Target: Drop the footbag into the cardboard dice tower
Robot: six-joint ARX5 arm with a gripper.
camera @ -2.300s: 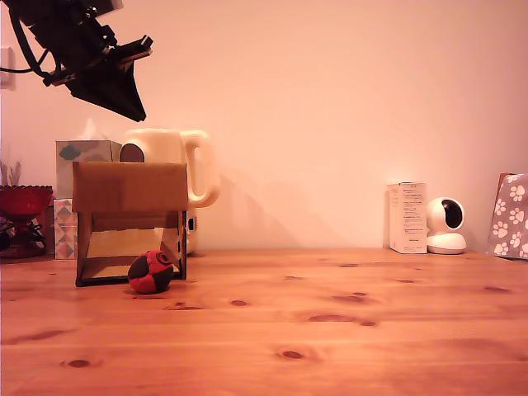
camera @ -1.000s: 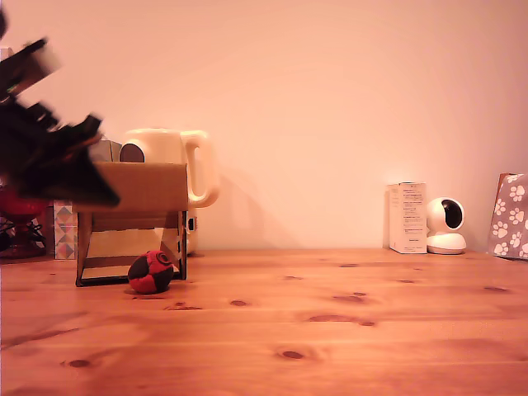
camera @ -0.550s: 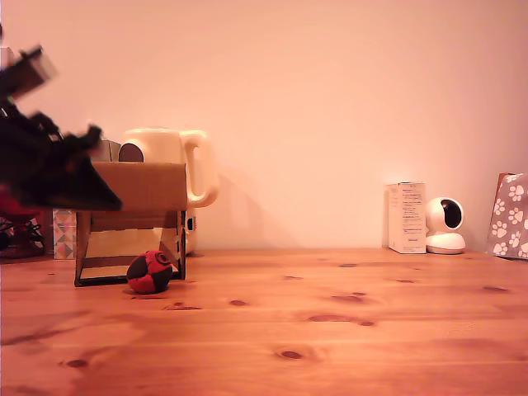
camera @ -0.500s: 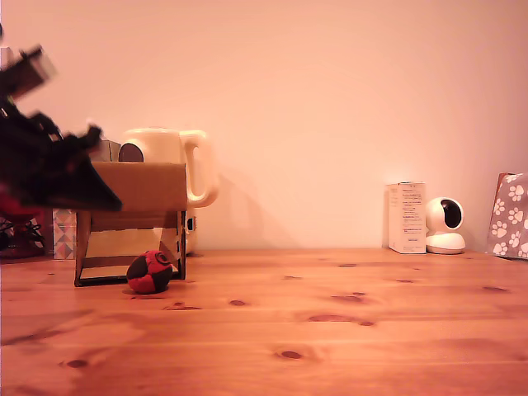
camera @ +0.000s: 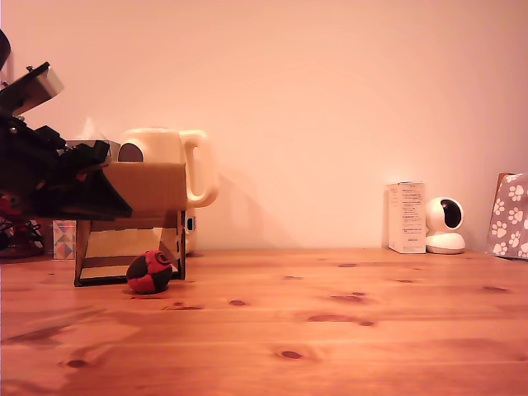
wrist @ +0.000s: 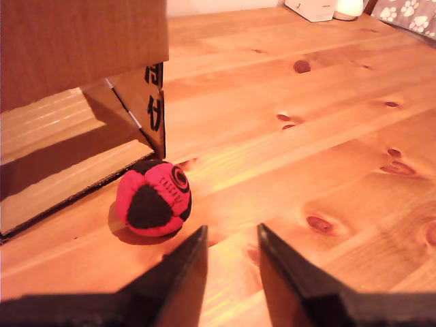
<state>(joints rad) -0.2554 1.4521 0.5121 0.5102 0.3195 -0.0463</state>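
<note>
Wooden table (camera: 330, 322), pale wall behind. Gripper (wrist: 230, 240): empty, jaws a narrow gap apart, low by the cardboard dice tower (camera: 132, 219). Footbag (wrist: 153, 198): on the table just ahead of the fingertips, touching the tower's open front corner. Jug (camera: 169, 165): behind the tower. Handling note: widen the jaws before closing in; the ball looks broader than the gap. Change: arm has dropped from high above the tower; footbag unmoved.

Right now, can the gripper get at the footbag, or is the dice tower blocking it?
Probably yes. The footbag lies on bare table outside the cardboard dice tower, at its front corner. The gripper is open with nothing between; that corner crowds one side.
</note>
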